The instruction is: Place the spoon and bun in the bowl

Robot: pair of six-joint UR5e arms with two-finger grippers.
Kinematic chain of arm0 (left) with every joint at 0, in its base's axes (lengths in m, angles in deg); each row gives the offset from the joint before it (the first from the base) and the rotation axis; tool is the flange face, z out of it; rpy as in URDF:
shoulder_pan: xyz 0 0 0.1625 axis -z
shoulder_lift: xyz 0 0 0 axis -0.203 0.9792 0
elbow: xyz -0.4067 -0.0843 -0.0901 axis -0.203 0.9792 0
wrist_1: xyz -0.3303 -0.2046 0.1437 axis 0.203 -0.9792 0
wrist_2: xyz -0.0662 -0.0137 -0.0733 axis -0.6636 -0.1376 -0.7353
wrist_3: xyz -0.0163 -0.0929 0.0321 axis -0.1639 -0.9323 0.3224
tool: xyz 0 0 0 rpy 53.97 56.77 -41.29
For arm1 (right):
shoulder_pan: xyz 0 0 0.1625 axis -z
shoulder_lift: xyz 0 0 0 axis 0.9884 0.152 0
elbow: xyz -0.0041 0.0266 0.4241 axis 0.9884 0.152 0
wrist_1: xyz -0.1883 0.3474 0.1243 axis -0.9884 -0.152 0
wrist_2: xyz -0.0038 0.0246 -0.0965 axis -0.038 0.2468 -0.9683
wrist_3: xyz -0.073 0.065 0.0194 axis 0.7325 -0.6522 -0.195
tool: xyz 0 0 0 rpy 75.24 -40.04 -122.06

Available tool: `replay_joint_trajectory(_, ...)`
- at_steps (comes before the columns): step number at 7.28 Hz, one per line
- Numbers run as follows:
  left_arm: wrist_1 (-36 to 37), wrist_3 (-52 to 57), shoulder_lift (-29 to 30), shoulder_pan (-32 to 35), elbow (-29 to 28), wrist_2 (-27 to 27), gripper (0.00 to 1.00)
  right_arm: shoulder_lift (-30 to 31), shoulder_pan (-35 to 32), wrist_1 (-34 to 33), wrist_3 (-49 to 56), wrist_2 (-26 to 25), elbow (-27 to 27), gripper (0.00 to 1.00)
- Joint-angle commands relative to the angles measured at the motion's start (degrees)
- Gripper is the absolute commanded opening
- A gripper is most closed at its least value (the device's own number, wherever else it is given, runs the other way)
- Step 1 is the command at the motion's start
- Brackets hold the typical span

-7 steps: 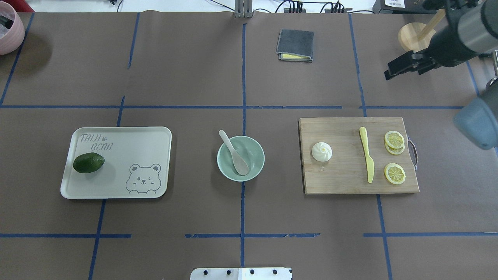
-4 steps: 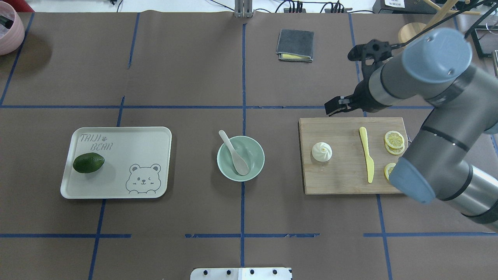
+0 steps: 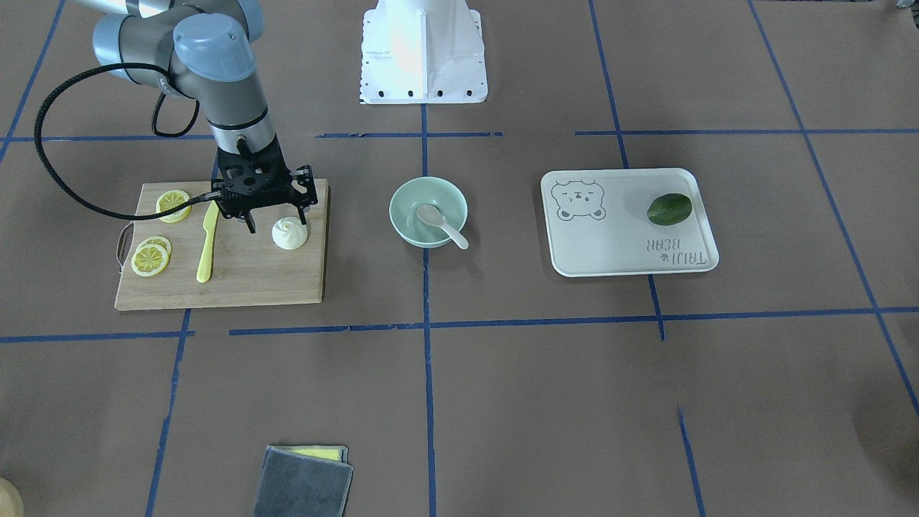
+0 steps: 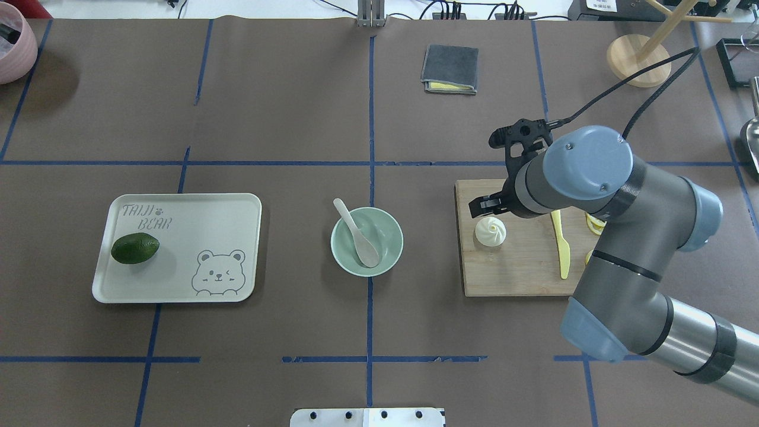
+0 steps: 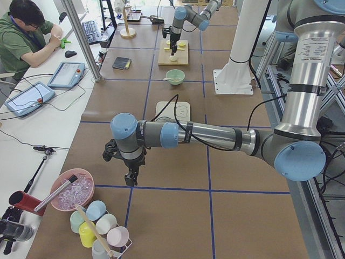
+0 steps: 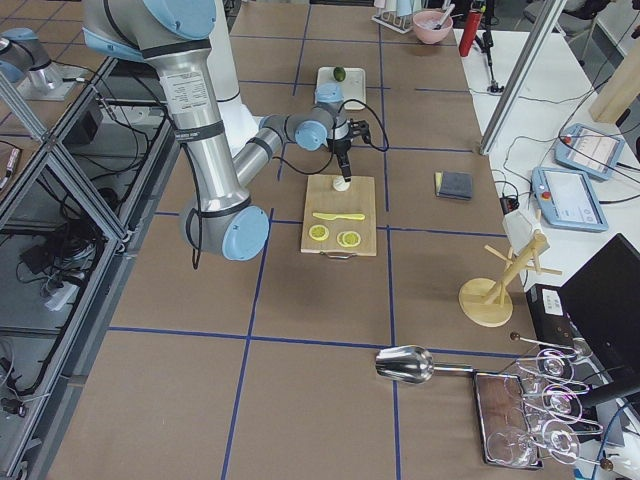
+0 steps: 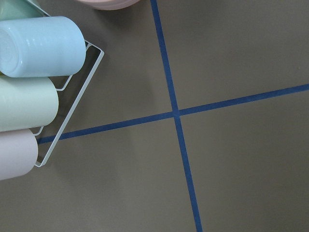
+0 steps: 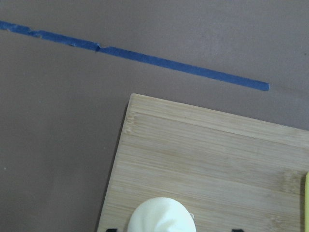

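Spoon point(image 4: 359, 236) lay in the bowl point(image 4: 388, 228) already, scoop down inside, handle leaning out over the rim, so half the job looked done. Bun point(image 4: 491, 231) sat on the cutting board point(image 4: 522, 270), near its bowl-side edge, well apart from the yellow knife point(image 4: 562, 252). Right hand point(image 3: 279, 218) hung over the bun w/ jaws spread wide, holding nothing. It was prob. lined up that way b/c a straight drop would put one finger each side of the bun. Left hand point(image 5: 131, 175) was parked far off at the bench end near the cups point(image 7: 41, 46), out of the way. Wide or narrow, couldn't tell.

Overhead cam hid most of the right hand under the forearm, w/ only one finger point(image 4: 481, 207) poking out beside the bun. Front cam showed both fingers and the gap btwn them. Right wrist cam showed the bun top centred at the frame's bottom edge, a dark tip either side, so alignment looked OK. Height above the bun wasn't clear in any view.
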Motion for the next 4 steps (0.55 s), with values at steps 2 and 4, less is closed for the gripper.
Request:
replay_joint_trajectory(2, 0.0, 0.0, 0.0, 0.0, -0.15, -0.07, 1.0, -0.2, 1.39, 0.03, -0.11, -0.44, 2.18, 0.73)
replay_joint_trajectory(4, 0.0, 0.0, 0.0, 0.0, -0.06, -0.07, 1.0, -0.2, 1.57, 0.03, -0.2, -0.44, 2.88, 0.49)
